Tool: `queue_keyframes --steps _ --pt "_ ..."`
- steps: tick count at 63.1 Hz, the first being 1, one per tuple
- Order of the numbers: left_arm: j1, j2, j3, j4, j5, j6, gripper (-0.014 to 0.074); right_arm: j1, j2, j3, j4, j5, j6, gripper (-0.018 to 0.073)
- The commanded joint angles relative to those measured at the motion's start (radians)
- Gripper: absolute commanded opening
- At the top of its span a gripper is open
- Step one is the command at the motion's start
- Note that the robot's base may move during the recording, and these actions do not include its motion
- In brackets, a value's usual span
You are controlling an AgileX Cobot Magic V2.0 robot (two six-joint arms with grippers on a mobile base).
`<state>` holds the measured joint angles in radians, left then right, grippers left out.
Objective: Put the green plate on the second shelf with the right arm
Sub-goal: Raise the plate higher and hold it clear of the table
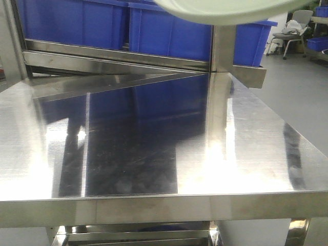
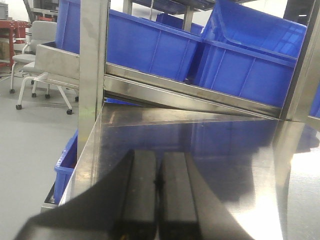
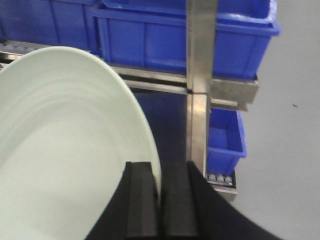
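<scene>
I have right gripper (image 3: 159, 197) clamped on rim of green plate (image 3: 65, 150), held aloft above the steel shelf (image 1: 154, 154), not set down. Placement, I judge, left to do; left gripper (image 2: 159, 195) closed, empty

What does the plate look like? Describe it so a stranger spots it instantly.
Find the steel shelf rack loaded with blue bins. In front of them, the right tool pinches the green plate by its rim. It is the only pale, round thing among boxy blue bins.
</scene>
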<state>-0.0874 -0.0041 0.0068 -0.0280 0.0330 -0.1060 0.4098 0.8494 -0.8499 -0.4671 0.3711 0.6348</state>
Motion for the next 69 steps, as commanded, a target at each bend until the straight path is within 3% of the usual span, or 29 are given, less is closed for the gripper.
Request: queue_keyframes --steps 1,13,33,41,69 --pt "-0.003 -0.016 0.041 -0.008 -0.089 -0.003 0.013 -0.005 -0.094 0.057 -0.03 -0.063 0.018 0.0053" --pt "-0.003 -0.016 0.041 -0.008 -0.089 -0.003 0.013 -0.005 -0.295 0.273 -0.147 -0.068 0.026 0.0053" --pt "-0.003 -0.016 0.041 -0.008 -0.089 -0.003 0.013 -0.005 -0.545 0.515 -0.152 -0.189 0.162 0.0053" --pt "-0.003 -0.016 0.041 -0.008 -0.089 -0.003 0.013 -0.005 -0.553 0.561 -0.152 -0.272 0.234 0.0053" --pt "-0.003 -0.016 0.041 -0.008 -0.089 -0.003 0.013 -0.005 -0.553 0.583 -0.224 -0.496 0.234 0.0053"
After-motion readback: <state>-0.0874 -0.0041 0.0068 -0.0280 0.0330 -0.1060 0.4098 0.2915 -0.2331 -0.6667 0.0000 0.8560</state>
